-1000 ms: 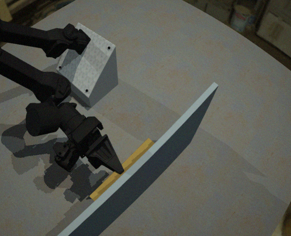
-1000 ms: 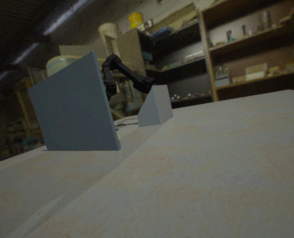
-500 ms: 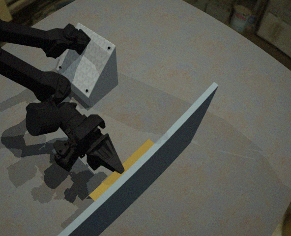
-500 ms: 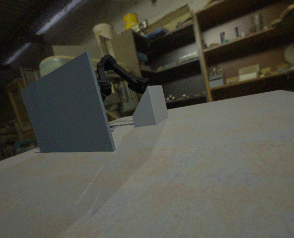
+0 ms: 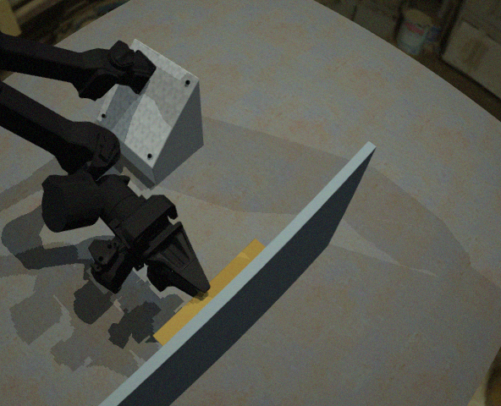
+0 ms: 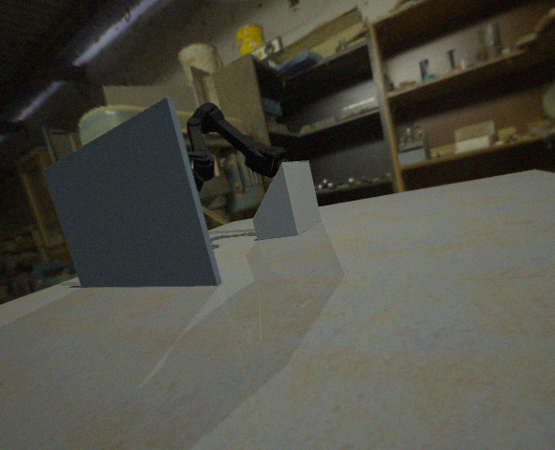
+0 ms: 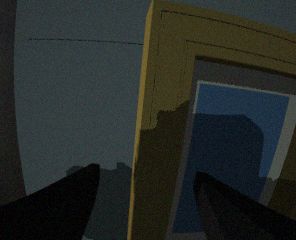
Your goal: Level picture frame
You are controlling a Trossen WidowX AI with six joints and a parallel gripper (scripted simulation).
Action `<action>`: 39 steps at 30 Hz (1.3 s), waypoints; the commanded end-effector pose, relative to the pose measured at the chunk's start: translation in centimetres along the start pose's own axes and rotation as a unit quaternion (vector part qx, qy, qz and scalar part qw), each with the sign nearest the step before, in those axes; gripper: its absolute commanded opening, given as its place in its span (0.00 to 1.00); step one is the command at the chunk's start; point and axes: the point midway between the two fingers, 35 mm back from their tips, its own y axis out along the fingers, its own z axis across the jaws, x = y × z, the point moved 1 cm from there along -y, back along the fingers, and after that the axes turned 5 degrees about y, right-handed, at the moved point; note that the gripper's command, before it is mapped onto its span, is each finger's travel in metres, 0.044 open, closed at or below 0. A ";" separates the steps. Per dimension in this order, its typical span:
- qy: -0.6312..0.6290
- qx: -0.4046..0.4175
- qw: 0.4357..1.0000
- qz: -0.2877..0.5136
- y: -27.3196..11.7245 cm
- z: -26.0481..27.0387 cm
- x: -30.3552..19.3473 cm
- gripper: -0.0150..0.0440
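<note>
The yellow picture frame (image 5: 235, 266) (image 7: 170, 75) hangs on the near face of the upright wall panel (image 5: 242, 286) (image 6: 132, 208) (image 7: 78, 100). Its blue picture shows in the wrist view. There its top edge slopes down to the right, more steeply than the thin dark line on the panel at left. The screw and notched strip are hidden. My gripper (image 5: 198, 292) (image 7: 148, 176) is open at the frame. In the wrist view the frame's left bar lies between the spread fingertips, with a gap of panel beside the left finger; the right finger overlaps the picture. Contact cannot be told.
A pale wedge-shaped block (image 5: 158, 113) (image 6: 304, 198) with dark holes in its sloping face stands on the table (image 5: 264, 52) (image 6: 413, 291) beside the arm. The arm's links pass over and beside it. In the exterior view the panel hides the gripper and frame.
</note>
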 end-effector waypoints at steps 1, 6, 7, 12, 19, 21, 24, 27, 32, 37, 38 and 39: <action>0.021 -0.002 1.000 -0.001 -2.4 -0.3 0.5 0.69; 0.068 -0.001 0.998 0.001 -8.1 -0.6 0.3 0.69; 0.076 -0.001 0.997 0.001 -9.0 -0.7 0.1 0.69; 0.070 0.001 0.998 -0.002 -9.0 -0.5 0.3 0.69; 0.097 0.000 0.995 -0.001 -12.9 1.1 1.3 0.69; 0.105 -0.001 0.994 0.000 -14.1 1.6 1.2 0.69; 0.118 -0.002 0.993 0.001 -15.8 2.3 0.9 0.69; 0.130 -0.003 0.991 0.002 -17.2 3.0 0.3 0.69; 0.133 -0.003 0.991 0.003 -17.5 3.1 0.2 0.69; 0.133 -0.003 0.991 0.003 -17.5 3.1 0.2 0.69; 0.133 -0.003 0.991 0.003 -17.5 3.1 0.2 0.69; 0.133 -0.003 0.991 0.003 -17.5 3.1 0.2 0.69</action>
